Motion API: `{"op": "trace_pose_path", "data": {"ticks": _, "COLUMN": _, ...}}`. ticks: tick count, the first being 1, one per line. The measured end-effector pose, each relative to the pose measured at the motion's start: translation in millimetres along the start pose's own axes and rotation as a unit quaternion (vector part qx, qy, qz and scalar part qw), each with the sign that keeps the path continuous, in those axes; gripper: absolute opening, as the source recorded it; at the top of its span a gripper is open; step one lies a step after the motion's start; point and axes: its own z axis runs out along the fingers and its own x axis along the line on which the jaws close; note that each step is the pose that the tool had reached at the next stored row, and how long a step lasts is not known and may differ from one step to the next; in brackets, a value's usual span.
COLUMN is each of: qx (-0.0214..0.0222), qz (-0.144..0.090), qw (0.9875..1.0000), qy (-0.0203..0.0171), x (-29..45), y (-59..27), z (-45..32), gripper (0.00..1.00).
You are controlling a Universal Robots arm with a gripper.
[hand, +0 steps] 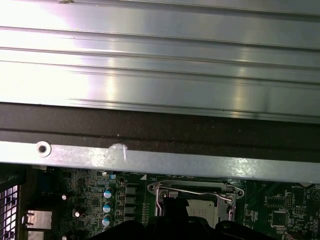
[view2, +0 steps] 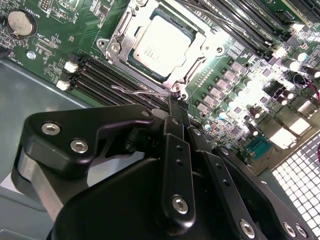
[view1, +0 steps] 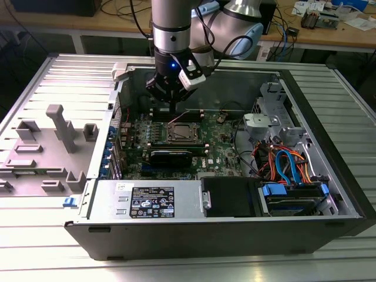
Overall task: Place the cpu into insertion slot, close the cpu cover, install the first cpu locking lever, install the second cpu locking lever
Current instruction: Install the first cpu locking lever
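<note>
Gripper (view2: 176, 102) body lay across the lower frame in the second wrist view, its fingertips drawn together at frame centre. Just left of them the locking lever (view2: 137, 92) ran leftward; contact could not be confirmed. Beyond, at upper centre, the cpu (view2: 162, 45) sat in the insertion slot (view2: 212, 50) under the lowered cpu cover (view2: 142, 70).

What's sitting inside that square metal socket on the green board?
The cpu lies there, its silver top showing through the cut-out of the cpu cover. Whatever lies beneath the chip is covered by it.
</note>
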Motion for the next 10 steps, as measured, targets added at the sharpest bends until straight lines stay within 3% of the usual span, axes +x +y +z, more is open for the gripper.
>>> {"op": "trace_pose_path", "data": {"ticks": 5, "qx": 0.0, "qz": 0.0, "qw": 1.0, "qy": 0.0, "x": -0.1, "y": 0.2, "z": 5.0, "gripper": 0.11}}
{"op": "trace_pose_path", "data": {"ticks": 8, "qx": 0.0, "qz": 0.0, "qw": 1.0, "qy": 0.0, "x": -4.5, "y": 0.1, "z": 9.3, "gripper": 0.11}}
{"op": "trace_pose_path", "data": {"ticks": 9, "qx": -0.0004, "qz": 0.0, "qw": 1.0, "qy": 0.0, "x": -5.1, "y": 0.0, "z": 9.9, "gripper": 0.11}}
{"op": "trace_pose_path", "data": {"ticks": 10, "qx": -0.0041, "qz": 0.0, "qw": 1.0, "qy": -0.0003, "x": -5.1, "y": 0.0, "z": 10.2, "gripper": 0.11}}
